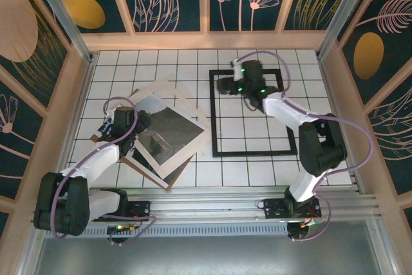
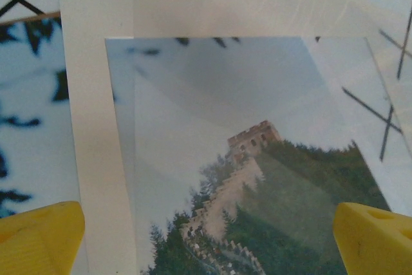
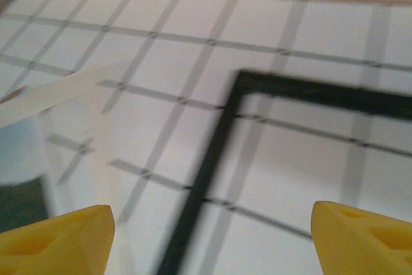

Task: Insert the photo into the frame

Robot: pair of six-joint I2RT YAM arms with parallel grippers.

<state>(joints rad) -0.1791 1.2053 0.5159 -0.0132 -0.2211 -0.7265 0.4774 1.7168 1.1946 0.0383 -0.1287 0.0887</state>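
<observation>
Directly around photo (image 2: 257,178), cream mat (image 2: 96,133)

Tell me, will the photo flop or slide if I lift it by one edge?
Probably floppy: the photo looks like a thin flat sheet. Likely slippery too, since its surface shows glare. The white border sits around it, so that may drag along.

The right wrist view is smeared with blur. There the frame (image 3: 215,152) runs off the right and bottom edges, and a pale strip at the left is too soft to name. From above, the right gripper (image 1: 233,85) hides part of the frame's far rail. In the left wrist view the bottom edge cuts off the photo (image 2: 257,178), and the left gripper (image 2: 206,243) has its yellow fingertips (image 2: 38,236) cropped too.
</observation>
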